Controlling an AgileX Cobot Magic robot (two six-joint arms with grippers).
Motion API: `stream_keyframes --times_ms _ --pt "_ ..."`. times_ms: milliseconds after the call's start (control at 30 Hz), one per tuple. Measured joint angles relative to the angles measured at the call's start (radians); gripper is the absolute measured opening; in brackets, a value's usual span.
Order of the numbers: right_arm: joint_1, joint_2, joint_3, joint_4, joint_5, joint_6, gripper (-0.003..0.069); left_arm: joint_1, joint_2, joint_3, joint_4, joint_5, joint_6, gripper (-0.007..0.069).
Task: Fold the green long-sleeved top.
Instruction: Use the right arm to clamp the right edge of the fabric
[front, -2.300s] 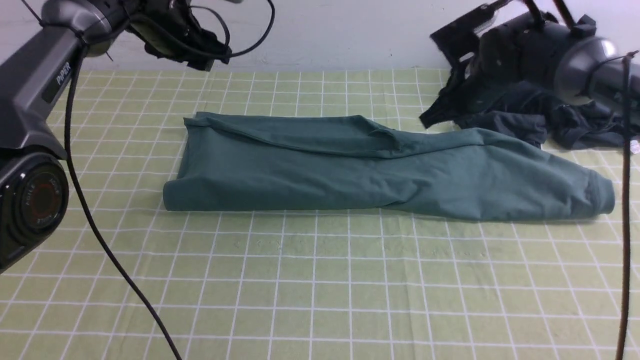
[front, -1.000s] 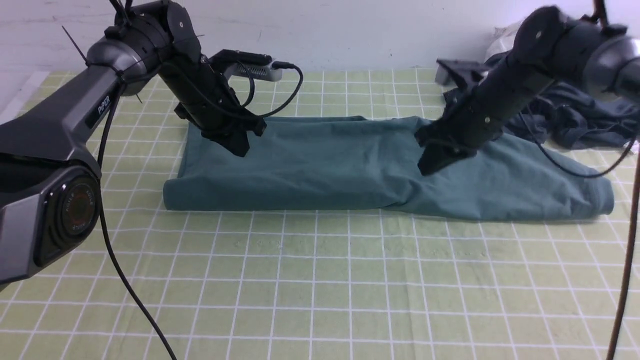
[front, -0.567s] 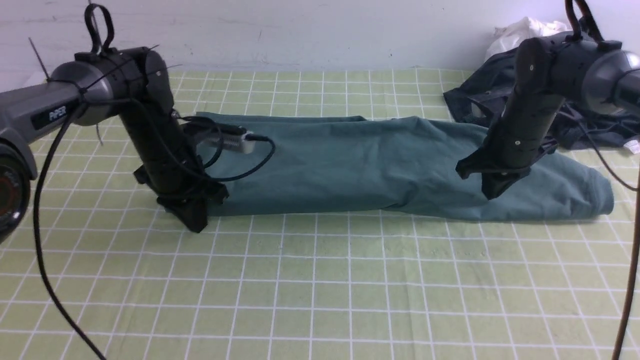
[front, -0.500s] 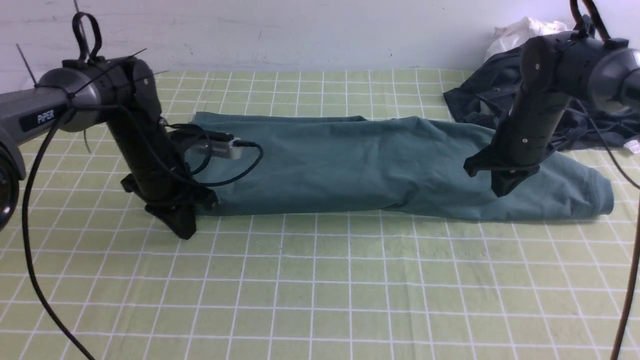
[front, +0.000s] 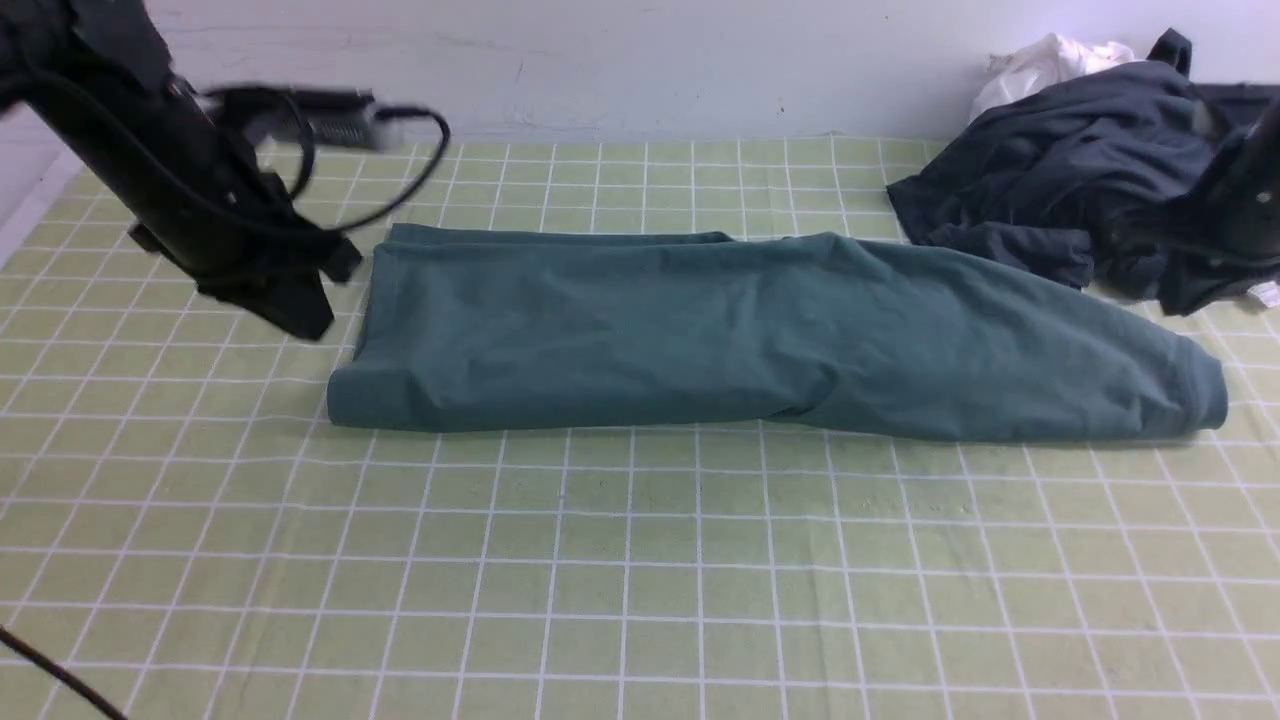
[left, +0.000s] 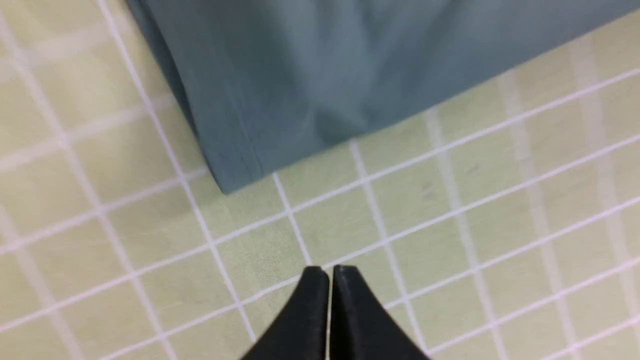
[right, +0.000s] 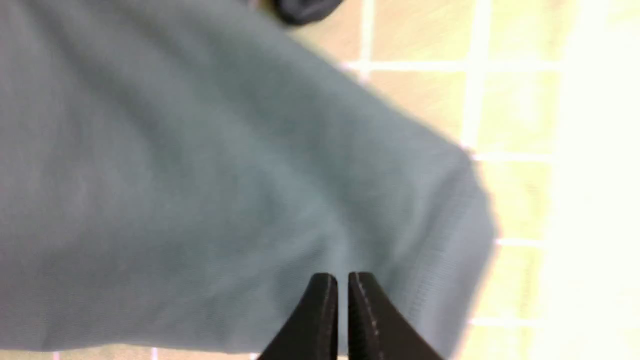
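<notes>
arms: both have drawn back from the top (front: 760, 330) since half a second ago. the left arm (front: 170, 190) is up and to the left, the right arm (front: 1245, 190) at the right edge of the front view.
top: folded into a long band across the middle of the checked cloth (front: 640, 560), ribbed end to the right.
left gripper (left: 330, 271): jaws pressed together, empty; over bare cloth near the top's left corner, apart from it.
right gripper (right: 342, 277): jaws all but together, thin slit, nothing between; over the top's ribbed end; view blurred.
grey garment (front: 1060, 180): heaped at far right, just behind the top.
white cloth (front: 1050, 55): behind the grey garment.
</notes>
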Motion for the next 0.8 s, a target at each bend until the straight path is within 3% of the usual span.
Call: stream_keyframes --times_ms 167,400,500,633,800 --pt "-0.048 -0.011 0.103 -0.001 -0.001 0.006 0.0109 0.000 -0.288 0.025 -0.026 -0.033 0.029 -0.0004" --pt "-0.059 -0.006 0.296 -0.013 -0.191 0.091 0.0348 0.000 -0.559 0.182 -0.033 -0.131 0.049 -0.0004" --pt "-0.059 0.000 0.321 0.022 -0.284 0.127 0.0414 0.000 -0.638 0.292 -0.031 -0.185 0.049 -0.0004" --pt "-0.059 0.018 0.321 0.060 -0.339 0.146 0.0402 0.000 -0.679 0.411 -0.029 -0.202 0.049 -0.0004" --pt "-0.059 0.054 0.320 0.065 -0.340 0.142 0.0268 0.000 -0.685 0.587 -0.025 -0.213 0.049 -0.0004"
